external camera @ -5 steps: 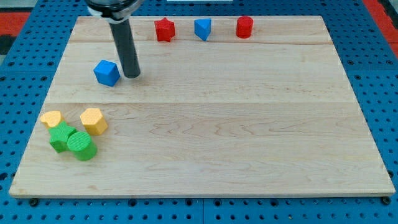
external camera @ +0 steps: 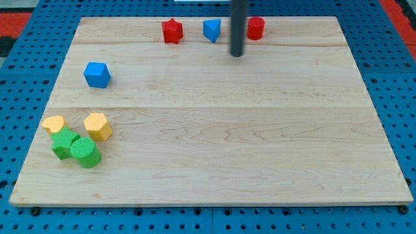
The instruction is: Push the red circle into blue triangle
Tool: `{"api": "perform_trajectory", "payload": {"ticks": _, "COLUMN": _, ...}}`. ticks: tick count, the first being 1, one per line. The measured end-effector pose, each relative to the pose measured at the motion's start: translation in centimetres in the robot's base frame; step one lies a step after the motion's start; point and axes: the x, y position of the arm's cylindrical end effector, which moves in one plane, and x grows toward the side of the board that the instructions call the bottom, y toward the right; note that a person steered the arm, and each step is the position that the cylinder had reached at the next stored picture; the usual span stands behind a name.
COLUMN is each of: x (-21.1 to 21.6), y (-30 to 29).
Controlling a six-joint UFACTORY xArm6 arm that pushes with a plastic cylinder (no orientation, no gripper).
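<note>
The red circle [external camera: 255, 28] sits near the view's top edge of the wooden counter [external camera: 214, 149], right of centre. It looks like a short round block, and the dark rod hides a sliver of its left side. The blue triangle [external camera: 212, 30] stands in the same row, a little to the view's left of the red circle, with a gap between them. The rod comes down through that gap from the view's top, and my tip [external camera: 237, 54] rests on the counter just below the row, nearer the view's bottom than either block. From here I cannot tell whether the rod's shaft touches the red circle or only passes in front of it; the tip itself is clear of both blocks.

There is no claw on this arm, only the straight rod, so nothing is open or closed and nothing is held.

Further along the same row, to the view's left of the blue triangle, is a red star [external camera: 171, 30], standing apart. Well away, on the view's left side of the counter, a blue cube [external camera: 97, 75] sits alone. Down in the view's lower left corner is a cluster: a yellow block [external camera: 54, 123], a yellow hexagon [external camera: 97, 126], a green block [external camera: 63, 142] and a round green block [external camera: 85, 152], the two green ones touching.
</note>
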Motion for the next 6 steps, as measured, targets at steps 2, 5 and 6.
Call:
{"api": "perform_trajectory", "payload": {"ticks": 2, "x": -7.1, "y": 9.3}}
{"api": "perform_trajectory", "payload": {"ticks": 5, "x": -6.8, "y": -3.8}}
{"api": "perform_trajectory", "payload": {"ticks": 6, "x": -6.8, "y": -7.9}}
